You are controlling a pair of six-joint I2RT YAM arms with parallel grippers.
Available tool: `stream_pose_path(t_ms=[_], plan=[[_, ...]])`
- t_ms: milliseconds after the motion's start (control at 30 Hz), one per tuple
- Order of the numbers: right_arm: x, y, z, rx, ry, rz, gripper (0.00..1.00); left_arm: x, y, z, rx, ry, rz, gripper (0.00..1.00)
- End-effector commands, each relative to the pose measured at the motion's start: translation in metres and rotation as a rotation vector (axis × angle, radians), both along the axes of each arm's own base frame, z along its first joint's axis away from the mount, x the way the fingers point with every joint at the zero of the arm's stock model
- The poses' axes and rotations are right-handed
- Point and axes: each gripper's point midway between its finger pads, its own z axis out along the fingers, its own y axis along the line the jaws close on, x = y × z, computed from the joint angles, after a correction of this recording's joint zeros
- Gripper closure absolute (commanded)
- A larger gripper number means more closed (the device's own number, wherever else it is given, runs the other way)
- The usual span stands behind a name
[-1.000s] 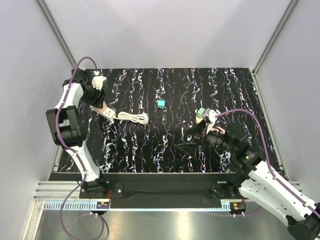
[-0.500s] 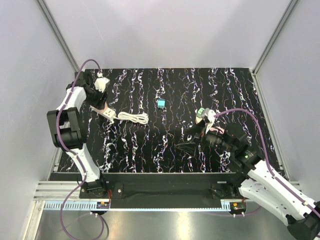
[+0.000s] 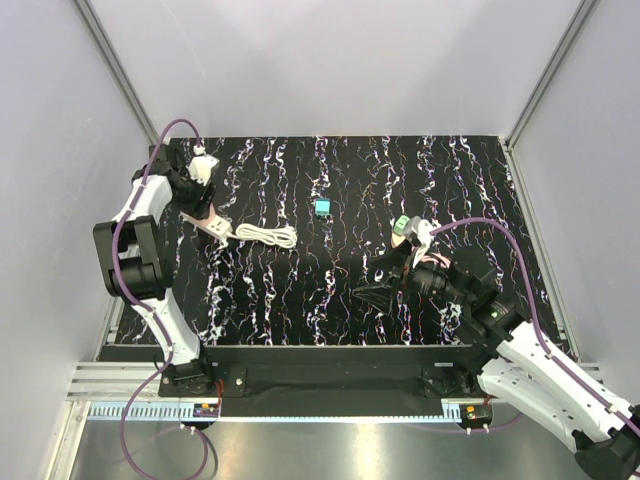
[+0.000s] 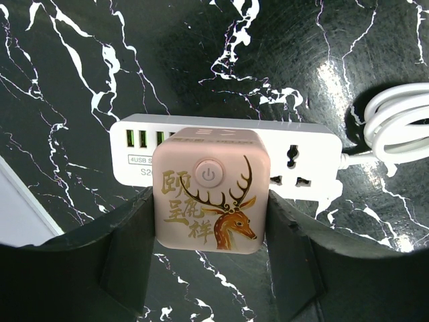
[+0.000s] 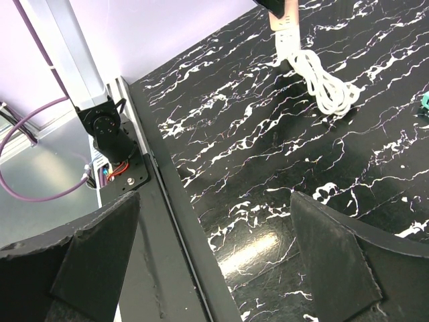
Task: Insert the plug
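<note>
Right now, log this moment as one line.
left gripper: shut on pink plug cube, at power strip | right gripper: open, empty | seated: cannot tell

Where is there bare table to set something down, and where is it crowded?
Bare: far right corner beyond the right gripper; near middle between coiled cable and that gripper. Crowded: far left, where left gripper holds the deer-printed plug at the power strip.

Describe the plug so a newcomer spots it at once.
On the black marbled table, go to the far-left side, where a white power strip lies. The plug is the pale pink cube clamped in the left gripper over that strip. Only it bears a deer drawing and a round power button.
</note>
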Motion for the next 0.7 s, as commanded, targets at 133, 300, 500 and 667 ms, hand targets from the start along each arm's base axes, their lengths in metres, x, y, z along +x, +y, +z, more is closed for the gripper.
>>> stream_pose_path(t_ms=[133,300,500,667], plan=[[0.000,0.000,0.013,0.029,-0.054,0.001,0.01,-0.025,-0.008,-0.016,-0.083,0.128,0.067,0.46],[0.005,0.001,0.007,0.007,-0.040,-0.010,0.00,-0.011,-0.011,0.012,-0.109,0.058,0.090,0.39],[0.008,0.000,0.004,-0.002,-0.044,-0.028,0.00,-0.011,-0.014,0.025,-0.125,0.028,0.083,0.01],[0.010,0.000,0.003,-0.008,-0.043,-0.034,0.00,-0.006,-0.008,0.040,-0.096,-0.007,0.122,0.01]])
